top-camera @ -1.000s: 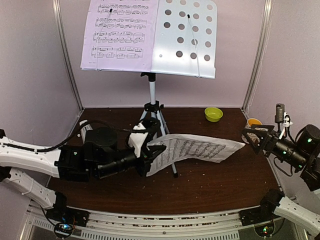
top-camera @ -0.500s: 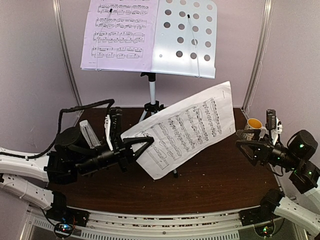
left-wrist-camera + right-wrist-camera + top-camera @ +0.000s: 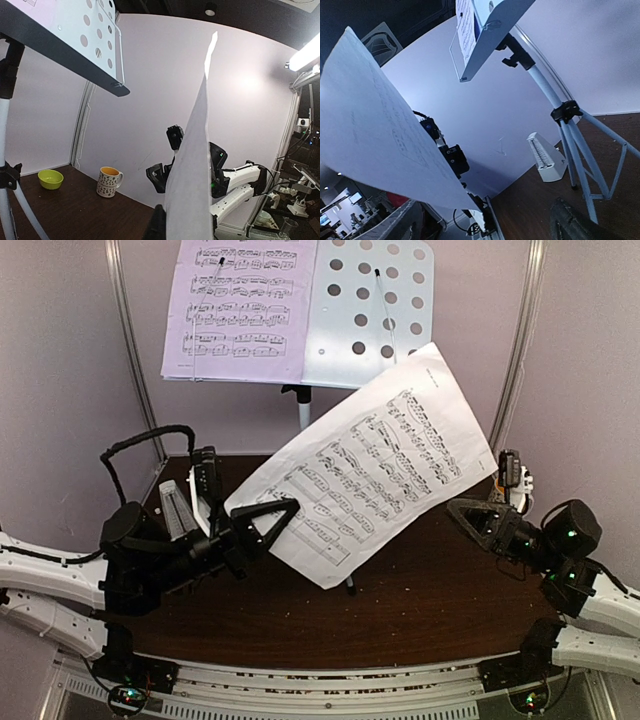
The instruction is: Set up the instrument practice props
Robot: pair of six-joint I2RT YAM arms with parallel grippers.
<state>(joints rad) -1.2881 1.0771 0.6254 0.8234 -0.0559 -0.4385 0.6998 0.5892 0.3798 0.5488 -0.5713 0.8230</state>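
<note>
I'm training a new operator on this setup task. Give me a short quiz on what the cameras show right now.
1. Fill in: seen from above, the music stand holds no page on its ___ half.
2. Which arm's fingers pinch the raised sheet-music page? A) left B) right C) neither
3. True or false: the metronome stands on the table.
Key: 1 right; 2 A, the left fingers; 3 true.
</note>
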